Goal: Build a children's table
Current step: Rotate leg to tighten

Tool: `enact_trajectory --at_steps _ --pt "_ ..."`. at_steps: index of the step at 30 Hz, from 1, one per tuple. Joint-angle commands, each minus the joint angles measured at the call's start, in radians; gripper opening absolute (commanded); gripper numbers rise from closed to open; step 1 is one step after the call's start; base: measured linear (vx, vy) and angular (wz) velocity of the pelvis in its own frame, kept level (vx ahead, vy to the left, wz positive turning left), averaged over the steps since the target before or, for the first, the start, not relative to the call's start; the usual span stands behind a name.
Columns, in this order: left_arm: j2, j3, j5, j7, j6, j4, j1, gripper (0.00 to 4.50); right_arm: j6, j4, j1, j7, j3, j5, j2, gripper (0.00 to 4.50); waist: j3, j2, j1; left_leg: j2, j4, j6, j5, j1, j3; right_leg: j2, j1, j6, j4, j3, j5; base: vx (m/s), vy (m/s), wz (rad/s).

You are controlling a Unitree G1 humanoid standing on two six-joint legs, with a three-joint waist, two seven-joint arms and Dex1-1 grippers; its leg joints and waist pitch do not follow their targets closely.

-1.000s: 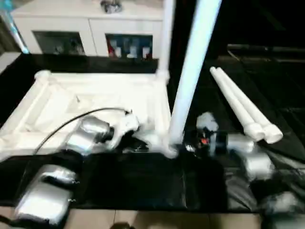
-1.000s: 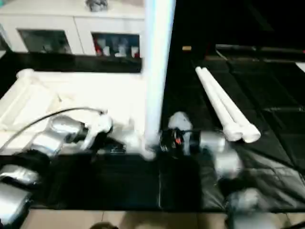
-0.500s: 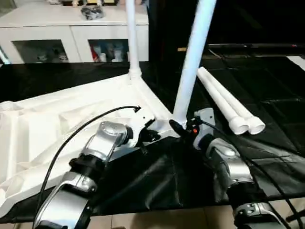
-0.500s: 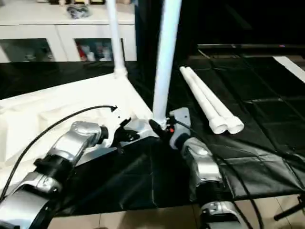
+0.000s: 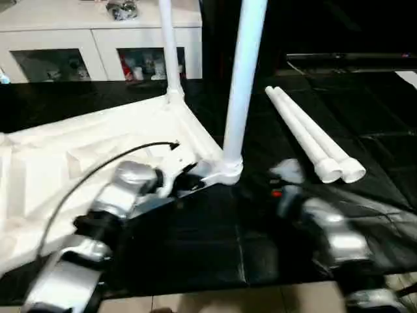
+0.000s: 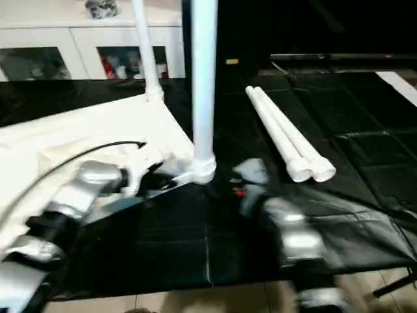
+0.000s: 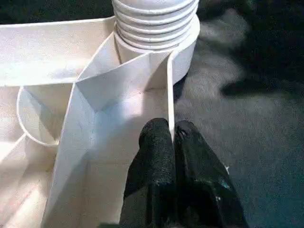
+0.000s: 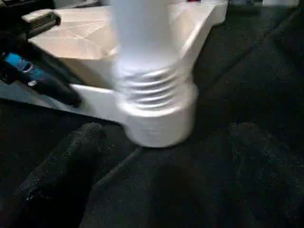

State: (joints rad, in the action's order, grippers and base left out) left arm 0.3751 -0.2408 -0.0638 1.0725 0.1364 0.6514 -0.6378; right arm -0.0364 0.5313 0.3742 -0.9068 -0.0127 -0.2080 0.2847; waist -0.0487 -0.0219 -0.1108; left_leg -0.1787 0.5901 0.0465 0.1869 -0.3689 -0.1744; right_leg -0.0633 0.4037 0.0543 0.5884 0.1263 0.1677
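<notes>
Upturned white table top [image 5: 78, 163] lying ribbed side up on black mat [image 5: 195, 241], two legs [image 5: 244, 78] upright in its corners, two spare legs [image 5: 306, 134] just beside it; left gripper [image 7: 171, 137] clenched on its wall near screwed-in leg, right gripper [image 8: 161, 142] released, jaws spread beside that corner.

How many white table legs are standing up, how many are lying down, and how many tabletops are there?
White round plastic legs standing up in the tabletop's corners: 2 (near leg, far leg)
White round plastic legs lying side by side on the black mat: 2
White ribbed plastic tabletop, lying upside down: 1
Total: 5 table parts
</notes>
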Motion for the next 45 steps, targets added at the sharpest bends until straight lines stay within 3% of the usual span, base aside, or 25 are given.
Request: enact_trajectory --at_steps 1,3,8,12,19,26,30,31,40,43,44,45 --pt "0.026 -0.047 -0.014 0.081 -0.055 -0.01 0.008 0.0 -0.02 -0.04 0.033 -0.085 0.011 -0.032 0.026 4.46 0.069 0.019 -0.009 -0.061 -0.058 -0.115 0.113 0.006 0.018 -0.106 -0.065 0.114 -0.072 -0.067 0.252 0.0 0.0 0.0" --pt "0.033 -0.053 -0.014 0.103 -0.069 -0.008 0.01 0.0 -0.025 -0.045 0.04 -0.112 0.016 -0.038 0.038 4.46 0.067 0.019 -0.015 -0.063 -0.059 -0.106 0.118 0.007 0.018 -0.108 -0.061 0.105 -0.072 -0.069 0.29 0.0 0.0 0.0" --pt "0.076 -0.091 -0.002 0.246 -0.12 -0.023 0.014 0.0 -0.026 -0.044 0.089 -0.228 0.098 -0.001 0.079 4.46 0.065 0.021 -0.029 -0.068 -0.061 -0.086 0.129 0.012 0.018 -0.109 -0.056 0.109 -0.071 -0.071 0.3 0.0 0.0 0.0" --pt "0.083 -0.121 0.0 0.304 -0.128 -0.042 0.014 0.0 0.034 -0.002 0.134 -0.251 0.155 0.059 0.063 4.46 0.066 0.024 -0.036 -0.071 -0.063 -0.065 0.141 0.017 0.018 -0.113 -0.054 0.124 -0.067 -0.073 0.288 0.0 0.0 0.0" --pt "0.064 -0.144 -0.003 0.333 -0.146 -0.044 -0.001 0.0 0.019 0.059 0.191 -0.352 0.219 0.067 0.051 4.46 0.066 0.031 -0.043 -0.072 -0.061 -0.069 0.133 0.015 0.016 -0.115 -0.057 0.136 -0.061 -0.074 0.265 0.0 0.0 0.0" --pt "0.073 -0.153 -0.009 0.348 -0.155 -0.038 -0.005 0.0 0.024 0.137 0.23 -0.378 0.22 0.068 0.038 3.75 0.068 0.032 -0.053 -0.071 -0.06 -0.06 0.132 0.014 0.017 -0.115 -0.058 0.131 -0.059 -0.074 0.269 0.0 0.0 0.0" --pt "0.075 -0.152 -0.011 0.351 -0.156 -0.035 -0.007 0.0 0.027 0.159 0.242 -0.396 0.224 0.064 0.037 3.58 0.069 0.031 -0.053 -0.072 -0.06 -0.06 0.134 0.013 0.018 -0.115 -0.059 0.131 -0.059 -0.074 0.271 0.0 0.0 0.0" --pt "0.076 -0.152 -0.011 0.352 -0.157 -0.034 -0.007 0.0 0.028 0.163 0.243 -0.398 0.225 0.064 0.036 3.32 0.069 0.031 -0.053 -0.073 -0.06 -0.06 0.131 0.014 0.018 -0.115 -0.058 0.132 -0.058 -0.074 0.266 0.0 0.0 0.0" --pt "0.071 -0.149 -0.01 0.343 -0.159 -0.01 -0.017 0.0 0.037 0.19 0.247 -0.418 0.226 0.065 0.024 2.8 0.07 0.024 -0.053 -0.072 -0.059 -0.057 0.137 0.015 0.018 -0.114 -0.058 0.14 -0.058 -0.073 0.259 0.0 0.0 0.0" --pt "0.055 -0.137 -0.009 0.307 -0.114 0.009 -0.024 0.0 0.01 0.179 0.233 -0.405 0.211 0.047 0.009 2.73 0.069 0.026 -0.052 -0.073 -0.06 -0.053 0.143 0.016 0.018 -0.114 -0.058 0.143 -0.058 -0.073 0.26 0.0 0.0 0.0" --pt "0.047 -0.13 -0.01 0.286 -0.098 0.019 -0.028 0.0 -0.008 0.171 0.224 -0.388 0.203 0.041 0.003 2.73 0.069 0.02 -0.051 -0.073 -0.06 -0.051 0.151 0.018 0.018 -0.113 -0.057 0.143 -0.062 -0.074 0.264 0.0 0.0 0.0" --pt "0.037 -0.12 -0.009 0.258 -0.079 0.028 -0.034 0.0 -0.029 0.159 0.213 -0.365 0.198 0.038 -0.003 2.72 0.068 0.021 -0.051 -0.073 -0.061 -0.049 0.157 0.02 0.017 -0.113 -0.056 0.144 -0.063 -0.074 0.269 0.0 0.0 0.0"
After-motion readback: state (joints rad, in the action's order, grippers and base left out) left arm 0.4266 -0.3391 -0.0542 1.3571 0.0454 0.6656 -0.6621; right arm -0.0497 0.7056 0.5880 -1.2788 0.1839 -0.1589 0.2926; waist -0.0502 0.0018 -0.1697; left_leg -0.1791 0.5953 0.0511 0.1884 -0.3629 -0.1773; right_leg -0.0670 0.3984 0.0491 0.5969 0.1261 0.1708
